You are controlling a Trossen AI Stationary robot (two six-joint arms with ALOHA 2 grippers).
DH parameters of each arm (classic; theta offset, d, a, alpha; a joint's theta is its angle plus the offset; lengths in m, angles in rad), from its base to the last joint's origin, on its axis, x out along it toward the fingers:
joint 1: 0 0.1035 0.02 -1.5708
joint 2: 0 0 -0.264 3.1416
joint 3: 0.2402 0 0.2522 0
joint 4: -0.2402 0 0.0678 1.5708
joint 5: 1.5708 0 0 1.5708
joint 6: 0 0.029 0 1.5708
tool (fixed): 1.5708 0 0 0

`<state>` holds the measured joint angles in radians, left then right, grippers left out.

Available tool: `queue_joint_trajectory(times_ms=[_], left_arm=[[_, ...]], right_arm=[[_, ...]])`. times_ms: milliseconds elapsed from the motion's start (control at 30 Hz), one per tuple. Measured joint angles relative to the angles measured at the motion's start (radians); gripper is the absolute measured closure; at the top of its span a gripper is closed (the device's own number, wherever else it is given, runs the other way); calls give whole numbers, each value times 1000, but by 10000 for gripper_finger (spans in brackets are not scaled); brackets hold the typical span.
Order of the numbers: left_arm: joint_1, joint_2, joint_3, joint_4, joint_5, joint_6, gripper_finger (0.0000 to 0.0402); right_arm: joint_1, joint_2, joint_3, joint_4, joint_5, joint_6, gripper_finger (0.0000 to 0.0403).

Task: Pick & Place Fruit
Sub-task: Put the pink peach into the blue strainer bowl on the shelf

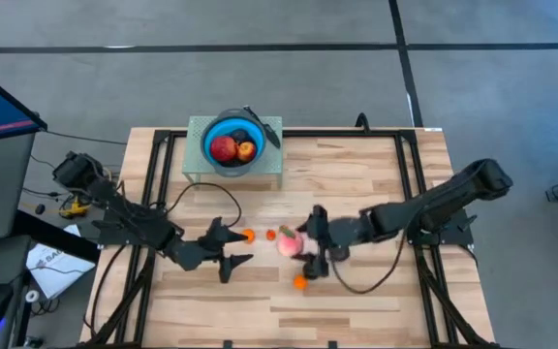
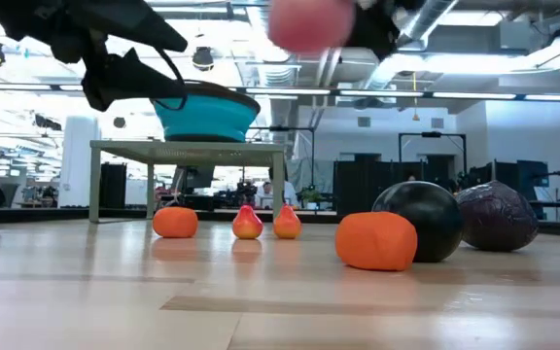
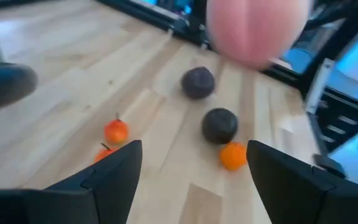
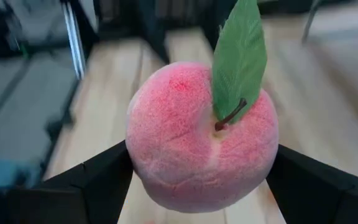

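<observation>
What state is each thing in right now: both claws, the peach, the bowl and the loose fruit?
Right claw: shut on the peach, above the table.
Peach: held, lifted clear of the wood.
Left claw: open, holding nothing.
Blue bowl: upright on a small stand, fruits inside.
Dark plums: loose on the table.
Small oranges: loose on the table.

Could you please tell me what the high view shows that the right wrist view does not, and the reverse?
Only the high view shows the round blue bowl holding red fruit on its raised stand, and the open left pincer low over the wooden table. Only the right wrist view shows the peach's stem. Both show the fuzzy pink peach clamped in the right pincer.
</observation>
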<state>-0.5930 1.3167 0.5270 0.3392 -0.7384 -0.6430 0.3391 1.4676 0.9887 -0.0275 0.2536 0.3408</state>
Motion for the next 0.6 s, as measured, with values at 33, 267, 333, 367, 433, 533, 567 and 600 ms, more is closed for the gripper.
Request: queue_joint_trajectory(times_ms=[33,267,333,367,433,533,567,600], left_arm=[[-9,13,0,0,-33,-2,117],[-30,140,0,10,-154,-119,117],[-30,182,-1,50,-157,-149,117],[-30,201,-1,63,-158,-150,117],[-31,231,-3,109,-174,-150,117],[-28,254,-3,146,-179,-148,117],[-28,263,-2,168,-178,-150,117],[-27,268,1,172,-173,-149,117]], right_arm=[[-17,-12,25,-8,1,-4,77],[-209,29,328,-179,-3,-181,76],[-280,68,415,-278,-12,-232,76],[-316,103,474,-267,-21,-260,76],[-386,157,555,-315,-30,-316,76],[-477,261,673,-345,-56,-364,76],[-501,294,709,-356,-71,-369,76],[-522,321,744,-376,-92,-371,76]])
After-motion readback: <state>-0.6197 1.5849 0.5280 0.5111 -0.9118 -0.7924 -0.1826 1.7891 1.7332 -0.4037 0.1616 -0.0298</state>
